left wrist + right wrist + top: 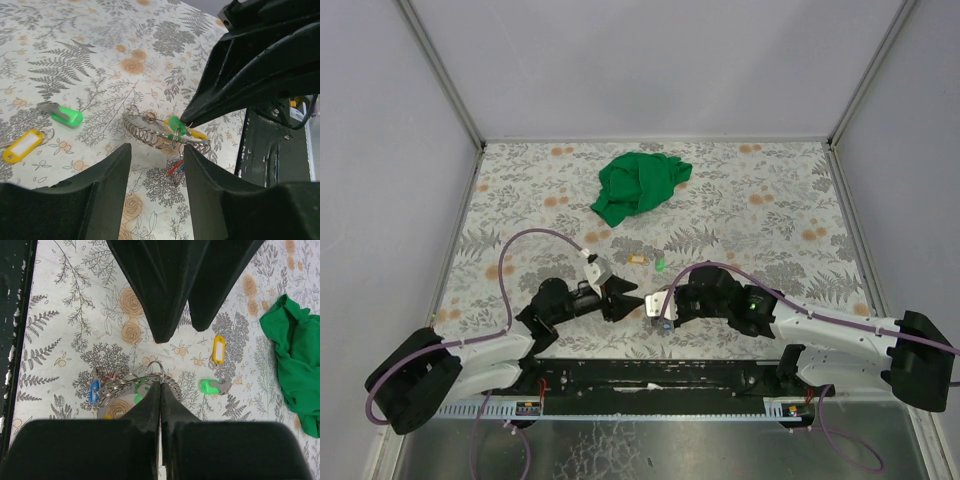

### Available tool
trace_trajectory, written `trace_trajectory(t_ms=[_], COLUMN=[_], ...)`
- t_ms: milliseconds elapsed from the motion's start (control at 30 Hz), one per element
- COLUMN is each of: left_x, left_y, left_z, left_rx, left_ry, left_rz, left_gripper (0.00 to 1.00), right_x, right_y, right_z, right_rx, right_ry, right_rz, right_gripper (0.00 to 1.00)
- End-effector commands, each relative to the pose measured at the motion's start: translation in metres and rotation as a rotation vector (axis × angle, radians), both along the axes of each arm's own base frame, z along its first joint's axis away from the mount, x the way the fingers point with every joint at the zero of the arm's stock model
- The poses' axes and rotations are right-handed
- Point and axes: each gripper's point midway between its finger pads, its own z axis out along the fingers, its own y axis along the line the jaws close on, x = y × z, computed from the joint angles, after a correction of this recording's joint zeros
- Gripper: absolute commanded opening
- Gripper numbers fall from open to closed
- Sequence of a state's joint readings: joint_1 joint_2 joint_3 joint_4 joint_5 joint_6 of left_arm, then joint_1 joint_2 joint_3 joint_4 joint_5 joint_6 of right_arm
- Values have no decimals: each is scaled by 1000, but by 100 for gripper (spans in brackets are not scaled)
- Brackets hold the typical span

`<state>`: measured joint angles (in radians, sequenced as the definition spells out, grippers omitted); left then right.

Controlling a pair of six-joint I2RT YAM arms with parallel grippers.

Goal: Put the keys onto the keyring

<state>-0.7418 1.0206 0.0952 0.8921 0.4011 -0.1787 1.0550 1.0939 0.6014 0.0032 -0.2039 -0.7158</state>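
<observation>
My right gripper is closed tight, its tips pinching the keyring up above the table, with blue-, green- and red-tagged keys bunched on the wire beside the tips. My left gripper faces it with fingers moderately parted and nothing between them, the ring lying just beyond its tips. Farther out, a green-tagged key and a yellow-tagged key lie loose and apart on the table, and the green cloth sits crumpled well beyond them
</observation>
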Motion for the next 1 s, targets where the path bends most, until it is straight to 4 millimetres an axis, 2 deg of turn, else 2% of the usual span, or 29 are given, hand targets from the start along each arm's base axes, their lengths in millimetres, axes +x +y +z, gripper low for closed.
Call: trace_trajectory(t_ms=[0, 267, 667, 967], left_x=[-9, -11, -13, -15], left_y=[-15, -29, -40, -44], left_z=[14, 0, -9, -5], left_rx=[8, 46, 56, 46], left_ry=[-73, -65, -36, -24], left_rz=[-141, -243, -350, -382], left_gripper=[47, 48, 35, 19], right_x=[-2, -5, -8, -10], right_y=[12, 14, 14, 14], right_z=[32, 32, 30, 29], right_rx=[74, 78, 79, 81], right_ry=[-39, -30, -25, -14], right_rz=[40, 57, 69, 79], right_gripper=[0, 0, 0, 0])
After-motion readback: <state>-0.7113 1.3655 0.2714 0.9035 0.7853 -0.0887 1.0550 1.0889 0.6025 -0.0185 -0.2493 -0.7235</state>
